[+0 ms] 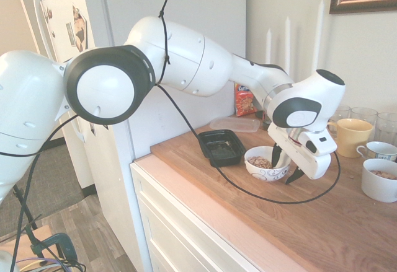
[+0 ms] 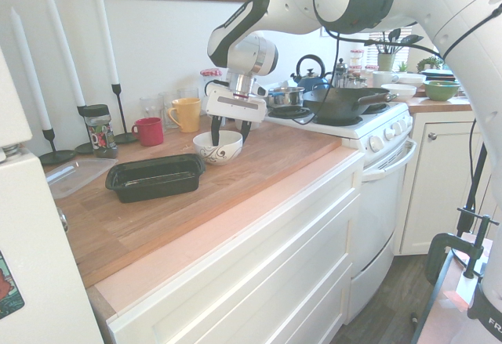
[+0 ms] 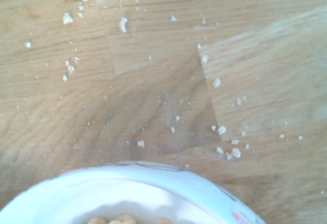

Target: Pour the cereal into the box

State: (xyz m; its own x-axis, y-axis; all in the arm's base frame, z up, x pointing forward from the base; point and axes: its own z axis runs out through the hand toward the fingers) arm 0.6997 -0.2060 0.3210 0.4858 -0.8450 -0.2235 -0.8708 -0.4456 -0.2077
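"How far along are we?"

"Early, I'd say. The cereal (image 1: 259, 162) is in the white swirl-patterned bowl (image 1: 268, 173), and I can't see any in the black box (image 2: 157, 179). The pouring looks to be all ahead."

"Where are those two?"

"On the kitchen counter (image 1: 248, 228). The box is toward its fridge end, the bowl just beside it on the stove side, upright."

"And the gripper (image 1: 286, 165)?"

"Down at the bowl, jaws wide apart: one finger inside, the other outside, with the bowl's wall between them. I see no firm grip."

"So what's left?"

"Close on the wall, lift, carry the bowl over the box, tip it, and probably set it down again. A loose pinch could let it swing and spill."

"Anything spilled?"

"Pale crumbs (image 3: 221, 130) lie on the wood near the bowl. Whether they're from this cereal, I can't tell."
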